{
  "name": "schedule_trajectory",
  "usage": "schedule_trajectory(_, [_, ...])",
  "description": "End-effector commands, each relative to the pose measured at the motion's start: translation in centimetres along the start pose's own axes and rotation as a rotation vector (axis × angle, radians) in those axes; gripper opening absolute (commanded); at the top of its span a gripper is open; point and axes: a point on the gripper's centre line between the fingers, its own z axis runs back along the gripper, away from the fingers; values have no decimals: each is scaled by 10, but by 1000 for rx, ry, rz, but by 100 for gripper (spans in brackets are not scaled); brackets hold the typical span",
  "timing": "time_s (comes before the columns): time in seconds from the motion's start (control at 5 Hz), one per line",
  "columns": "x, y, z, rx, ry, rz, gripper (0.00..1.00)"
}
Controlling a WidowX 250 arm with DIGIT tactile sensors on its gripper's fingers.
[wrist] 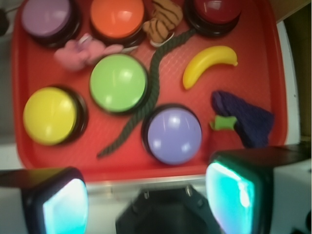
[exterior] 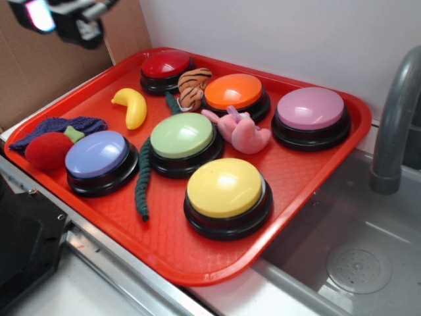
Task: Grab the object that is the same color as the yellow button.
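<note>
Red tray (exterior: 309, 191) sits on the desk beside a steel sink (exterior: 355, 263), grey faucet (exterior: 395, 125) at right. Everything else sits on the tray.

Six dome buttons on black bases: yellow button (exterior: 225, 187) at the front edge nearest the sink, green button (exterior: 182, 135) mid-tray, blue-violet button (exterior: 97, 154) front left, purple button (exterior: 310, 108) back right, orange button (exterior: 233, 91) back centre, red button (exterior: 164, 64) back left.

Dark green rope snake (exterior: 143, 181) runs from between the red and orange buttons, past the green one, ending near the front edge. Pink plush (exterior: 242, 130) lies between green, orange and purple buttons. Tiger-striped plush (exterior: 193, 87) sits between red and orange. Purple knit eggplant (exterior: 56, 126) and red plush strawberry (exterior: 47, 150) are at the left edge, just beside the blue-violet button.

Yellow banana (exterior: 131, 106) lies flat in the open patch left of the snake, between red and blue-violet buttons, touching nothing. Nearest neighbours: red button, snake, eggplant. Top access is unobstructed.

Hand (wrist: 146, 195) is high above the tray's left side, well apart from the banana, fingers (wrist: 234, 195) spread wide, nothing between them.
</note>
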Motion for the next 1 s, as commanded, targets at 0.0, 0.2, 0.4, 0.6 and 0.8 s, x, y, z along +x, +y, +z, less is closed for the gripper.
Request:
schedule_trajectory(0.0, [52,43,-62,-17,19,210,100])
schedule_trajectory(0.2, [67,59,-98,26,32,290,100])
schedule_trajectory(0.4, [71,75,-124,22,11,378,100])
schedule_trajectory(0.6, [76,79,-141,29,18,392,100])
schedule_trajectory(0.8, [76,83,-153,-7,-1,431,100])
